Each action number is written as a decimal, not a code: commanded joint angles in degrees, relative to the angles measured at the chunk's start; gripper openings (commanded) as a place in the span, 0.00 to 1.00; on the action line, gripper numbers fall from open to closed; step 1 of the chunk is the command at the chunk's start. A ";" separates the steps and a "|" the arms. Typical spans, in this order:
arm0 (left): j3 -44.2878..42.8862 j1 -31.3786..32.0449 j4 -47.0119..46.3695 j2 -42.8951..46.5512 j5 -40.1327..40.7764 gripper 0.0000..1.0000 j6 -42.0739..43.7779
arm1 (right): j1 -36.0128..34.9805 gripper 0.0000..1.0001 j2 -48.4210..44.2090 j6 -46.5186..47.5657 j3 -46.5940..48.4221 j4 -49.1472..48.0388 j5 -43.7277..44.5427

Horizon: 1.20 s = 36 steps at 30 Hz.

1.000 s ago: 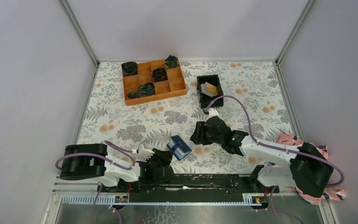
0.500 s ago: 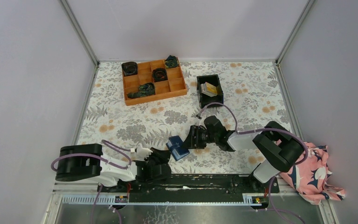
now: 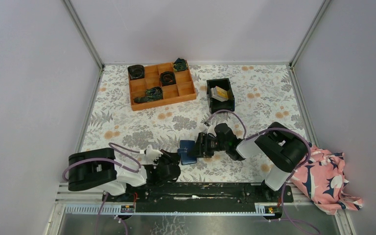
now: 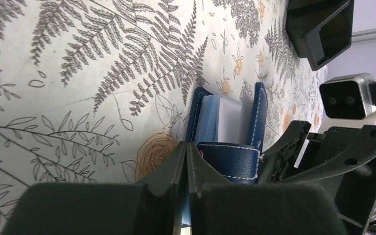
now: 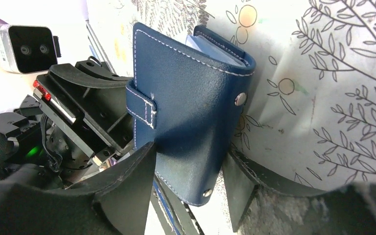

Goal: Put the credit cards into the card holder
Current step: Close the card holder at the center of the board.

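Sitting between both arms near the front of the floral table, the card holder was pinched by one cover in the nearly closed left gripper — the right gripper straddled it wide, clamping or not I could not tell; credit cards lay in the black bin

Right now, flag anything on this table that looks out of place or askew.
The card holder lies on the table, partly open, between the left gripper and right gripper. A pink patterned cloth is bunched beside the right arm's base. The credit cards sit tilted in the black bin.
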<state>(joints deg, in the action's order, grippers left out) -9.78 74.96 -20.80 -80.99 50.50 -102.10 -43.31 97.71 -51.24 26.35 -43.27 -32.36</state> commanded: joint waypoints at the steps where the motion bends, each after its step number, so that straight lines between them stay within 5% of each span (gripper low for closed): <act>1: 1.50 -0.50 8.22 -4.20 -11.13 0.09 8.05 | -0.02 0.60 3.88 0.29 -0.49 1.00 2.57; 6: -0.09 -0.48 6.02 -6.99 -12.48 0.09 10.43 | -0.15 0.56 6.17 -3.43 -1.59 -4.65 2.85; 12: -0.22 -0.43 4.10 -8.71 -13.66 0.11 10.89 | -0.55 0.32 2.17 -4.32 -1.80 -4.09 5.11; 24: -0.53 -0.48 13.85 2.07 -10.74 0.12 12.45 | -0.72 0.00 -20.23 17.57 16.36 48.62 30.48; 36: -0.31 -0.39 18.03 7.29 -9.43 0.11 12.66 | -14.95 0.00 -4.06 20.38 36.44 80.11 73.48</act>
<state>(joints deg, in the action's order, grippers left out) -12.45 74.22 -14.00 -74.83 43.00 -91.83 -53.80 87.05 -31.16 56.84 23.29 22.41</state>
